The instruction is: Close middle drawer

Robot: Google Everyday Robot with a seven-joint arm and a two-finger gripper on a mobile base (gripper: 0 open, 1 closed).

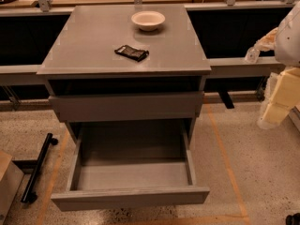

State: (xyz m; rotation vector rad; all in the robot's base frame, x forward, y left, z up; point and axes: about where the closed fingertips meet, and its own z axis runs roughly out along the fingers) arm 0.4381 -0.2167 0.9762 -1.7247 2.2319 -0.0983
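The grey wood-grain cabinet [126,41] stands in the middle of the view. Its middle drawer [131,197] is pulled far out toward me, and its empty inside [133,172] shows. The flat handle-less front faces the bottom of the view. The top drawer front [126,106] above it sits nearly flush. The lowest drawer is hidden under the open one. My arm and gripper [276,102] are at the right edge, higher than the cabinet top, well right of the cabinet and not touching it.
A white bowl [148,20] and a dark packet [131,53] lie on the cabinet top. A black bar on wheels [37,165] lies on the floor at left, beside a box corner [7,182]. Orange tape lines [225,158] run along the speckled floor.
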